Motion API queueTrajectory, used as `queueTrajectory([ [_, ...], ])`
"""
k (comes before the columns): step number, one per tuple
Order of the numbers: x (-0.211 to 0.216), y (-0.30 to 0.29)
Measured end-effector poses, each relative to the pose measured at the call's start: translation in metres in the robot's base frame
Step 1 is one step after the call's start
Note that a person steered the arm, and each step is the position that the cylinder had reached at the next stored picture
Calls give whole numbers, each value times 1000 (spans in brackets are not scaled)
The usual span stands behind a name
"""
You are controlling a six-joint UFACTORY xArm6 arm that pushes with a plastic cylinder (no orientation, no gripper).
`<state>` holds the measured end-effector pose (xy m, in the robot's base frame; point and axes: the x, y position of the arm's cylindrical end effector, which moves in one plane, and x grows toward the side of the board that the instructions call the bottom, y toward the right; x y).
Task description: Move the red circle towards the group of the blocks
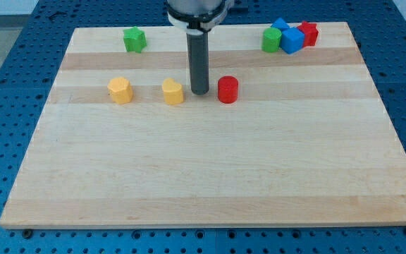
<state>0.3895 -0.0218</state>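
The red circle [228,90] is a short red cylinder a little above the board's middle. My tip [199,92] stands just to its left, with a small gap between them, and just right of a yellow block [173,92]. The group of blocks sits at the view's top right: a green block [271,39], a blue block [292,40], a second blue block [280,25] behind them and a red block [307,34], all packed close together.
Another yellow block [120,90] lies further left in the same row. A lone green block [134,39] sits at the top left. The wooden board [210,176] rests on a blue perforated table [5,85].
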Motion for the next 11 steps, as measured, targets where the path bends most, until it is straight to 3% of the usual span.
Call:
queueTrajectory([
  [2, 13, 61],
  [8, -42, 110],
  [11, -44, 165],
])
